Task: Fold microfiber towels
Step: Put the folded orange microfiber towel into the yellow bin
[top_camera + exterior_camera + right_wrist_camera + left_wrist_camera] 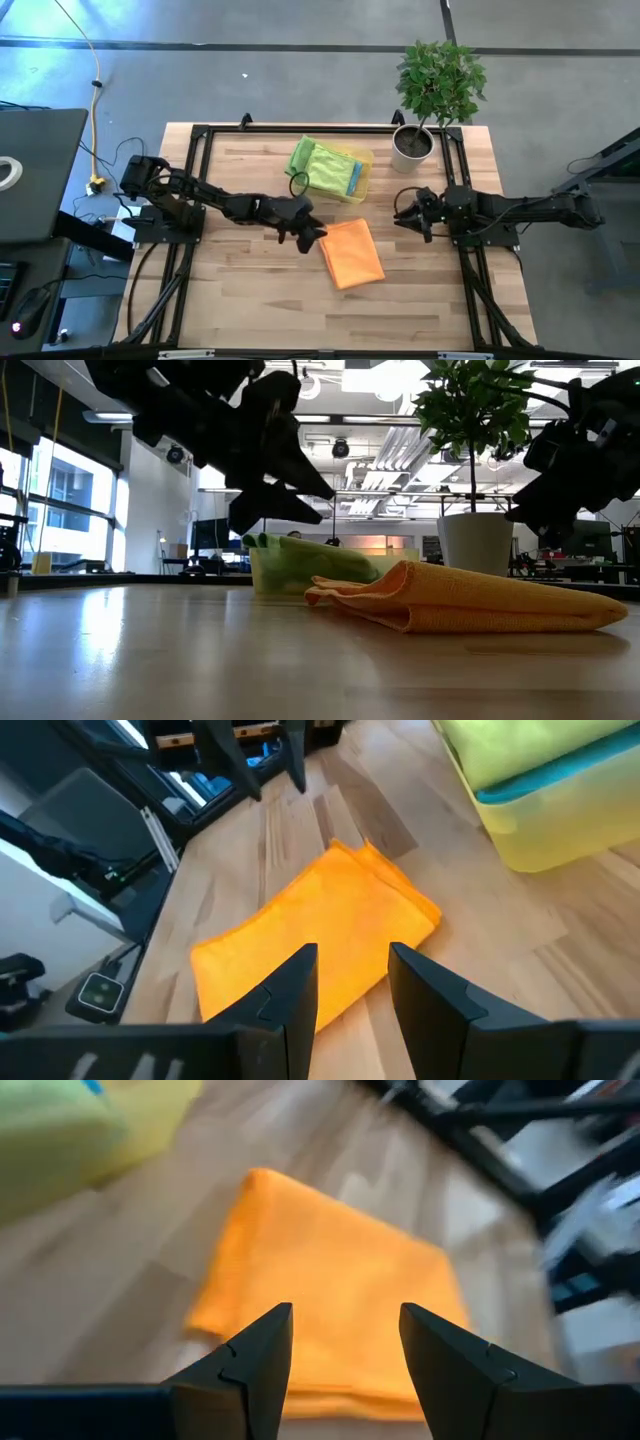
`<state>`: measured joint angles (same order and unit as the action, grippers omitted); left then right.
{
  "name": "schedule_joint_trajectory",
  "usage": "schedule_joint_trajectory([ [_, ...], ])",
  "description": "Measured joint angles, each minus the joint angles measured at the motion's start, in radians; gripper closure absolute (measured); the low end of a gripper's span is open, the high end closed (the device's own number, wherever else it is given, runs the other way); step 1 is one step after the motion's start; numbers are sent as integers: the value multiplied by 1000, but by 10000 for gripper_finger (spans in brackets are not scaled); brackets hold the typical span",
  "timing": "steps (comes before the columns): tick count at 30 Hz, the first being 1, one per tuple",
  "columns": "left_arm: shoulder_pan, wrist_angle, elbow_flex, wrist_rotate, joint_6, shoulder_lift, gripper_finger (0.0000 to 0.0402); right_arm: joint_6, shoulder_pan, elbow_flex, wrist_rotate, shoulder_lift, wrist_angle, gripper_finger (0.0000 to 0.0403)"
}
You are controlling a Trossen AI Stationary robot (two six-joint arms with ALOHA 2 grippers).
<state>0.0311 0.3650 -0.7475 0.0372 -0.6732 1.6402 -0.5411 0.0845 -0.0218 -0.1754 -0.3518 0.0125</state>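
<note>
Near the centre of the high view, the orange towel (353, 254) is lying folded on the wooden table (240, 300), while the left gripper (312, 238) is hovering just beside its upper-left corner with fingers spread and nothing between them. At the right of the frame, the right gripper (408, 219) is waiting apart from the cloth, its fingers likewise parted and empty. The remaining towels are sitting in the yellow tray (362, 182) above; a careless descent risks snagging the top layer and undoing the fold.
</note>
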Motion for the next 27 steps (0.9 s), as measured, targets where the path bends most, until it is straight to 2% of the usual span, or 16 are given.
schedule_joint_trajectory([
  [5,2,4,0,28,167,0,225,1,0,-2,9,-2,-13,286],
  [15,-43,42,-21,27,319,0,225,0,0,-3,9,-2,-15,286],
  [20,-80,31,-111,27,456,22,225,0,0,-3,9,-2,-15,286],
  [27,-77,-172,-296,20,476,164,225,0,0,-3,9,-1,-13,286],
])
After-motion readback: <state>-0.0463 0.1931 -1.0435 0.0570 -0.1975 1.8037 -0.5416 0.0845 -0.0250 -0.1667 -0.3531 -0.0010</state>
